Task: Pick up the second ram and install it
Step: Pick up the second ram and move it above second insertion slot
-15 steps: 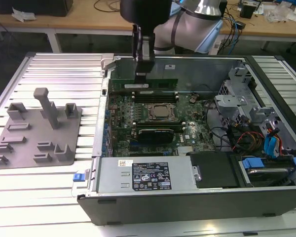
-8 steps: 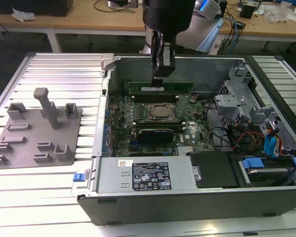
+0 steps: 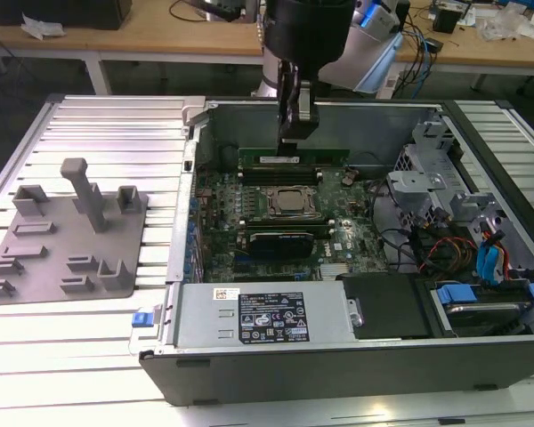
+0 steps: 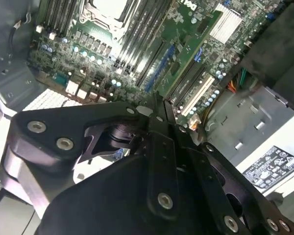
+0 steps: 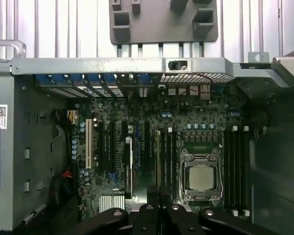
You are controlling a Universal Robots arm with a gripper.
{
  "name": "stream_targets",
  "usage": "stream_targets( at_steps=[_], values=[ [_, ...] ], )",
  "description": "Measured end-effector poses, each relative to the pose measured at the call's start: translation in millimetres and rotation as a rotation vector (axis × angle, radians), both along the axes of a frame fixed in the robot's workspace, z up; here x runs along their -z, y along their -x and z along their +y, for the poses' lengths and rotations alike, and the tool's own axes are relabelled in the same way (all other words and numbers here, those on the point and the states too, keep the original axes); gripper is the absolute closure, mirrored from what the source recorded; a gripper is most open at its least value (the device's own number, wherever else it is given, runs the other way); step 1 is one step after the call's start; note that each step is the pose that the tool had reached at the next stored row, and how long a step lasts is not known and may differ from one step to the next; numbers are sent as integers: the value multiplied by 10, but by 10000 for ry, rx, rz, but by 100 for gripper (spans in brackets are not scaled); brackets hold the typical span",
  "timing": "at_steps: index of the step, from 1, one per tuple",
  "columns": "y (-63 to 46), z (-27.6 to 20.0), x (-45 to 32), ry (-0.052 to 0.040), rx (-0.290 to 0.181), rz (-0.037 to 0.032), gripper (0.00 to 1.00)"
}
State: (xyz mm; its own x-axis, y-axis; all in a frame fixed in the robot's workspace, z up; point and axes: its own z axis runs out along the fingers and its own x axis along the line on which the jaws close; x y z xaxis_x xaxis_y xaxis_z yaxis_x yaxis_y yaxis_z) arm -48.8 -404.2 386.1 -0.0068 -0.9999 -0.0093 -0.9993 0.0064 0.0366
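Note:
One green ram stick hangs upright in my gripper. The stick [image 3: 307, 157] shows a white label. My gripper [image 3: 295, 139] hangs well above the motherboard, holding the stick. In both wrist views my gripper [image 5: 159, 192] [image 4: 158, 104] has its fingers together with the stick between them. From the first wrist view it sits over the slots beside the processor socket [image 5: 201, 176].
The open computer case [image 3: 187, 178] lies on a ribbed metal table. A black card [image 3: 280, 242] sits in front of the socket, and the power supply [image 3: 267, 311] lies along the near wall. Drive bays and cables [image 3: 463, 249] are at the exterior view's right. A grey fixture plate [image 3: 71, 258] [image 5: 161, 22] lies at its left.

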Motion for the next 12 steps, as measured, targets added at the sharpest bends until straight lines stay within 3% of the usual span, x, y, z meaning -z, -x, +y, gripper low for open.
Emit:
stream_targets(
  at_steps=[5, 12],
  values=[
    [-21, 109, 168, -1, -1, 1, 91],
    [-24, 184, 354, 0, 1, 5, 91]
  ],
)
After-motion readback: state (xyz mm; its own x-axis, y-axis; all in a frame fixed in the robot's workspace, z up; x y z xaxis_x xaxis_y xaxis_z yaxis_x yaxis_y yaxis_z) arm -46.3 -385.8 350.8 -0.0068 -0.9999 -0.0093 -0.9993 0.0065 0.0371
